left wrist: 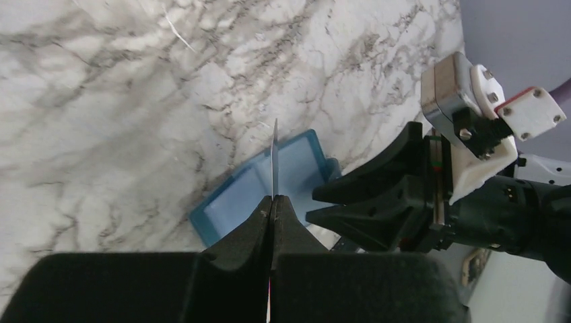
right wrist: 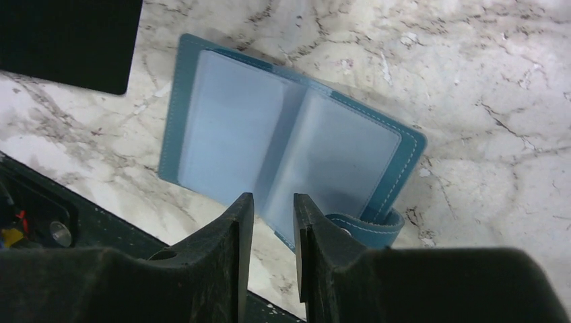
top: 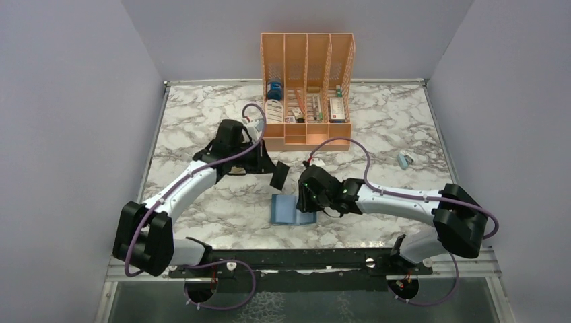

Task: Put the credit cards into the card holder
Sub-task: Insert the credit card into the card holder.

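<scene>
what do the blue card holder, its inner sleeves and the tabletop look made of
Card holder: teal leather or faux leather, matte, with pale stitching along the edge and a snap tab. Inner sleeves: clear soft plastic, slightly glossy and milky. Tabletop: marble pattern, white with grey veins. It is possibly printed laminate rather than stone, but the look leaves that open.

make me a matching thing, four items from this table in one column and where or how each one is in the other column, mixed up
Things:
1 credit card
2 card holder
3 orange organiser
4 small pale blue item

Place or state:
a standing at the far side of the table
b lying open, flat on the table
c alone at the right of the table
d pinched on edge between the left fingers

Pairs: 1-d, 2-b, 3-a, 4-c
</scene>
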You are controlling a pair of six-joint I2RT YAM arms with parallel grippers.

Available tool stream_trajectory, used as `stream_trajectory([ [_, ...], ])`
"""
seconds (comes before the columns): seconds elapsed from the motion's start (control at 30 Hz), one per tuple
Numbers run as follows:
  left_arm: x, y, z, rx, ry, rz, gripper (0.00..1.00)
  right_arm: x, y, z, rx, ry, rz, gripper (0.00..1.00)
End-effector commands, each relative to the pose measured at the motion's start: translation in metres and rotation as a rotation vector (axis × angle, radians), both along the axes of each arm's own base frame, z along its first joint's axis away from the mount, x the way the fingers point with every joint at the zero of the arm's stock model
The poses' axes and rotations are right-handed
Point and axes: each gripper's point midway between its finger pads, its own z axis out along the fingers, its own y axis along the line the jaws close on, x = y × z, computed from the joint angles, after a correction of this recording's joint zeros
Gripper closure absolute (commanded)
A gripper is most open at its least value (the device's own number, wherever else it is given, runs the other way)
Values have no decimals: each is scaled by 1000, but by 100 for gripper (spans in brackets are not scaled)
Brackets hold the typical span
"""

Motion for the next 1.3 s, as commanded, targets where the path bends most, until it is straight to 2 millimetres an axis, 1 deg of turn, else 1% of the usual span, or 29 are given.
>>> stream_trajectory([
  [0.0, -20, -30, 7, -164, 59, 19, 100, 2, -13, -4, -26, -23, -57, 72],
  [0.07, -29, -34, -6, -189, 102, 35, 100, 2, -19, -7, -36, -25, -80, 74],
  [0.13, -35, -34, -19, -209, 143, 71, 100, 3, -22, -9, -33, -34, -90, 74],
  [0.3, -47, -38, -30, -208, 165, 62, 100, 3, -24, -17, -58, -26, -88, 76],
  [0.47, -61, -36, -56, -171, 222, 79, 100, 2, -25, -22, -64, -18, -93, 78],
  [0.67, -72, -24, -97, -78, 276, 142, 100, -1, -28, -31, -71, -2, -104, 80],
  [0.73, -74, -24, -104, -73, 291, 141, 100, -2, -30, -35, -78, 6, -106, 81],
  [0.93, -79, -24, -119, -42, 311, 139, 100, -10, -38, -48, -92, 35, -111, 82],
  [1.03, -78, -24, -120, -36, 304, 149, 100, -14, -40, -51, -84, 44, -111, 82],
  [1.13, -78, -32, -115, -61, 294, 137, 100, -16, -39, -53, -73, 51, -108, 83],
  [1.27, -79, -36, -118, -54, 294, 139, 100, -15, -40, -54, -78, 50, -114, 83],
])
